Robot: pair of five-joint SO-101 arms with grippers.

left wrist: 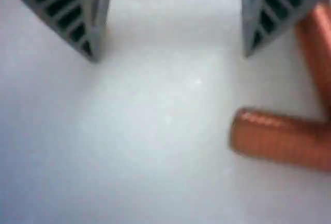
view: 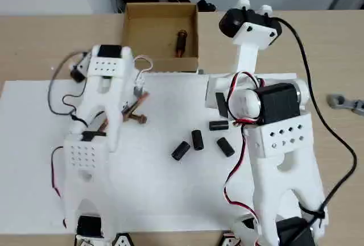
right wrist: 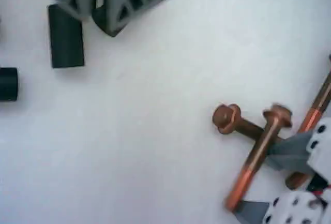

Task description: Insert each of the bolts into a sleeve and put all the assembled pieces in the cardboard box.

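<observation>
Bolts [right wrist: 255,157] flat — long axes crossed

No lettering, number, label or sign can be read on any surface here: the box [view: 161,64], the bolts [right wrist: 258,151] and the sleeves [view: 197,140] all appear plain.

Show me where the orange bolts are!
In the high view, the orange bolts lie crossed on the white sheet, right by the open left claw, with the black sleeves to their right and the cardboard box behind.
</observation>
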